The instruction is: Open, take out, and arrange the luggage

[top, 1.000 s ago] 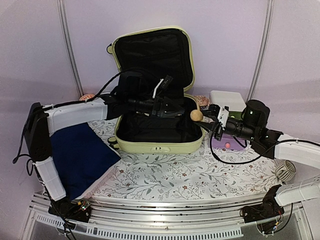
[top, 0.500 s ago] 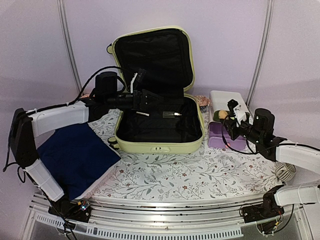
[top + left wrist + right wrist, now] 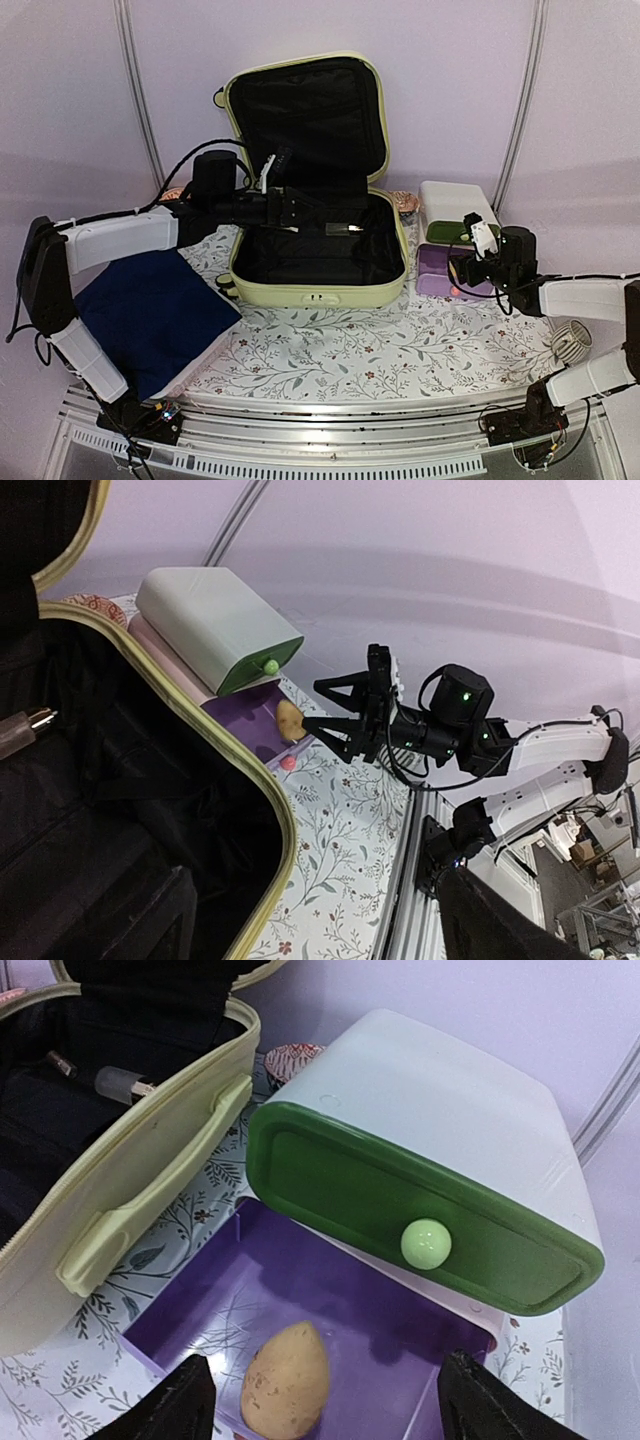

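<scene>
The luggage (image 3: 315, 290) lies open at the table's middle, its lid upright and the black lining bare. A small tube (image 3: 345, 229) lies inside it. My left gripper (image 3: 295, 210) hovers over its left half, open and empty; in the left wrist view the luggage rim (image 3: 240, 770) curves past the left gripper (image 3: 310, 900). My right gripper (image 3: 335, 1400) stands open just above the pulled-out purple drawer (image 3: 330, 1300). A tan egg-shaped lump (image 3: 287, 1378) lies loose in that drawer. The right gripper (image 3: 462, 262) sits right of the luggage.
A white box (image 3: 455, 200) holds a shut green drawer (image 3: 420, 1220) above the purple one. A folded blue cloth (image 3: 150, 310) lies front left. A white slatted basket (image 3: 570, 345) stands far right. A patterned round thing (image 3: 290, 1060) sits left of the box.
My right gripper carried the tan lump from the luggage's right edge to the purple drawer, opened and let it go. The left arm drew back leftward over the luggage.
</scene>
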You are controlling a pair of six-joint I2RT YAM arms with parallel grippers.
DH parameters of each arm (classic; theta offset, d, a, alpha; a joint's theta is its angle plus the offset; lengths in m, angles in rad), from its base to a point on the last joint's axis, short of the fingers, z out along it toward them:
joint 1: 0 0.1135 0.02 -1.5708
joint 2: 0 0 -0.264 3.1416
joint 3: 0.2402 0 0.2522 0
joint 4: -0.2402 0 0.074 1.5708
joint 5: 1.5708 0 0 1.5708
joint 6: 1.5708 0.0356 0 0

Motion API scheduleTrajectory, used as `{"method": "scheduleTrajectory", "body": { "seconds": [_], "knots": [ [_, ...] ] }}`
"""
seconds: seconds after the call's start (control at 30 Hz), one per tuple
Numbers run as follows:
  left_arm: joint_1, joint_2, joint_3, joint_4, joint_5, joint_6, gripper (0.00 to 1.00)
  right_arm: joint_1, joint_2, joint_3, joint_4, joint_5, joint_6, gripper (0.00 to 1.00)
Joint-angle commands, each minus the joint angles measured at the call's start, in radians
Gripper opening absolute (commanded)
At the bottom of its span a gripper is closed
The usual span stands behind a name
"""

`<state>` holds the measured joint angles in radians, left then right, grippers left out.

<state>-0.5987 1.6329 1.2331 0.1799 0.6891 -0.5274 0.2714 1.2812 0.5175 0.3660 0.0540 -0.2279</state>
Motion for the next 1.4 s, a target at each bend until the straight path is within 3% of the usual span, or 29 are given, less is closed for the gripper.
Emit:
{"method": "scheduleTrajectory", "body": {
  "seconds": [0.0,0.1,0.17,0.37,0.47,0.63,0.73,1.0,1.1,1.37],
  "knots": [
    [0.014,-0.008,0.026,-0.091,-0.063,0.053,0.86,-0.006,0.013,0.026,0.008,0.063,0.007,0.85],
    [0.02,-0.006,0.05,-0.175,-0.177,0.087,0.89,-0.005,-0.016,0.029,-0.007,0.046,0.016,0.92],
    [0.019,0.004,0.078,-0.251,-0.288,0.142,0.98,-0.006,-0.058,0.03,-0.025,0.018,0.022,0.93],
    [0.022,0.111,0.201,-0.463,-0.704,0.242,0.98,-0.006,-0.126,0.083,-0.132,-0.056,0.101,0.99],
    [0.023,0.191,0.285,-0.541,-0.82,0.22,0.98,-0.006,-0.137,0.121,-0.203,-0.022,0.237,0.99],
    [0.031,0.275,0.344,-0.505,-0.808,0.151,0.98,-0.007,-0.125,0.215,-0.436,0.076,0.552,0.99],
    [0.064,0.298,0.33,-0.406,-0.757,0.042,0.94,-0.011,-0.131,0.218,-0.476,0.073,0.599,0.99],
    [0.151,0.413,0.268,-0.135,-0.662,-0.432,0.73,-0.011,-0.192,0.145,-0.417,0.068,0.654,0.99],
    [0.161,0.474,0.285,-0.057,-0.638,-0.551,0.7,-0.011,-0.201,0.138,-0.416,0.082,0.655,1.0],
    [0.163,0.644,0.48,-0.192,-0.698,-0.766,0.71,-0.011,-0.231,0.119,-0.409,0.116,0.662,1.0]
  ]
}}
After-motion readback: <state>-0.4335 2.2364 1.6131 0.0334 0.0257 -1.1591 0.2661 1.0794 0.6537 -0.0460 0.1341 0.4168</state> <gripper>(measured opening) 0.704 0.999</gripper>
